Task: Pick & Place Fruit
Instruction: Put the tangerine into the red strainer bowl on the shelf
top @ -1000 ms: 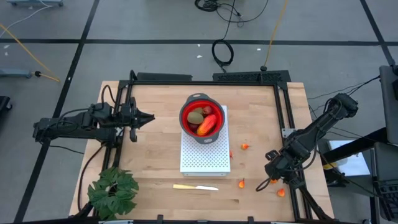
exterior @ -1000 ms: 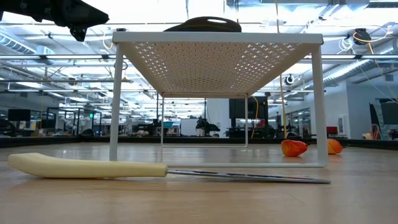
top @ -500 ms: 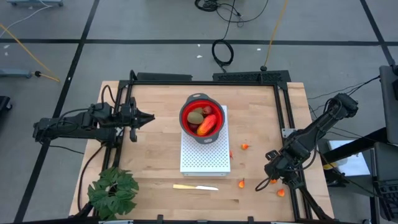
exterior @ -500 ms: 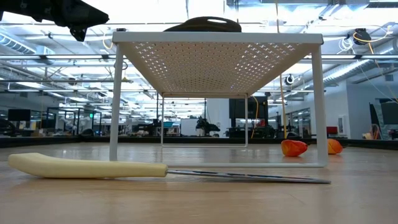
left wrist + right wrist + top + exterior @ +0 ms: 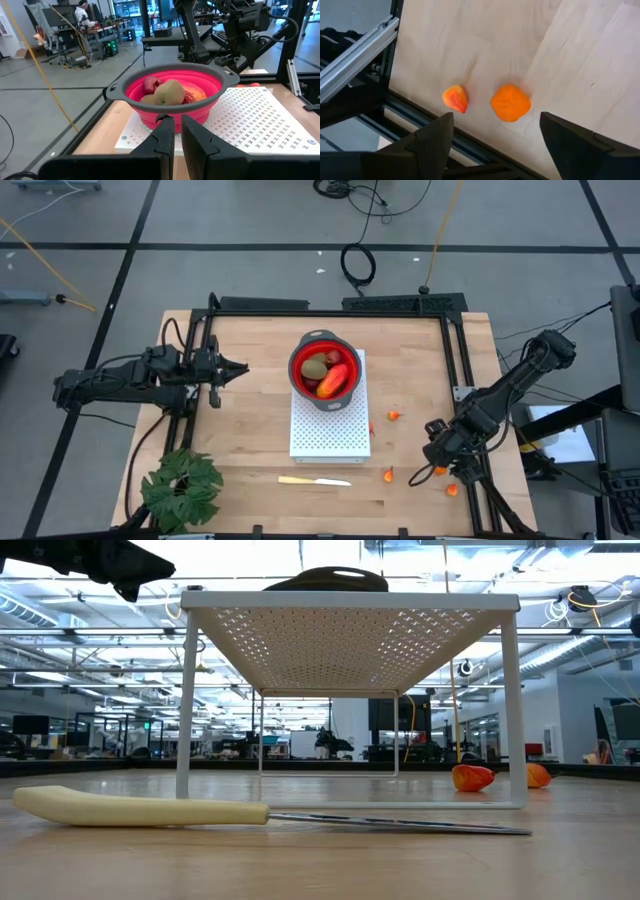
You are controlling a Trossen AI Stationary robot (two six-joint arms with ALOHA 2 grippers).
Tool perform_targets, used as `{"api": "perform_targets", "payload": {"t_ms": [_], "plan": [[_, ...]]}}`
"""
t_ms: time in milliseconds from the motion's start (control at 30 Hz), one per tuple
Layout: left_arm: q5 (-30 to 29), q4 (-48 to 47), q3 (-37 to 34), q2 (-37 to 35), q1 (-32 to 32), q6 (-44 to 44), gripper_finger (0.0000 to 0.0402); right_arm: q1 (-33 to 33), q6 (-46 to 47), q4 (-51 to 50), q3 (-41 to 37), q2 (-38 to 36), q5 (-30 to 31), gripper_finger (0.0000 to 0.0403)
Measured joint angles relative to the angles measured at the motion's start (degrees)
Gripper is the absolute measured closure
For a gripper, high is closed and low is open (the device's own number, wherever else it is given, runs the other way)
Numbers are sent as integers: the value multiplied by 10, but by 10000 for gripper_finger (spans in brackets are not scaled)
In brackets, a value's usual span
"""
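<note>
Now the table (image 5: pixel 250 380) holds a white rack (image 5: pixel 330 430), and a red bowl (image 5: pixel 325 370) sits on the rack's far end. Inside the bowl lie the big fruit: a red-orange oblong (image 5: pixel 334 381), an olive-brown oval (image 5: pixel 314 367) and a dark red ball (image 5: pixel 151 84). A pale knife (image 5: pixel 313 480) lies near the front edge, and a green plant (image 5: pixel 180 488) sits at the front left corner.

The left gripper (image 5: pixel 240 369) waits over the table's left side, pointing at the bowl. Its fingers (image 5: pixel 163 135) are nearly pressed together and hold nothing.

The right gripper (image 5: pixel 440 463) hangs low over the front right corner. Its fingers (image 5: pixel 432 137) are spread wide and hold nothing. Two tiny orange bits (image 5: pixel 510 103) lie on the wood between them, close to the metal rail (image 5: pixel 355 55) at the table edge. More orange bits (image 5: pixel 395 416) lie apart on the wood near the rack.

The step in hand looks like picking up one small bit. To do it well, the gripper should pick only one bit, likely the rounder one, and center over it. It should come straight down so one finger lands on each side. The other bit sits just beside it, so a finger could bump it away. The rail is close too, so the fingers should stay clear of it. The bit is tiny, so the squeeze should be slow and gentle. Then the bit can go up to the bowl.
</note>
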Motion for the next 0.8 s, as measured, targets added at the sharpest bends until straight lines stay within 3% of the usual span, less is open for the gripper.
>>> {"api": "perform_targets", "payload": {"t_ms": [333,567,800], "plan": [[0,0,0,0,0,0,371,0,23,7,0,0,5,115],[1,0,0,0,0,-1,371,15,26,12,-19,0,75,117],[1,0,0,0,0,0,371,31,29,51,-59,0,75,117]]}}
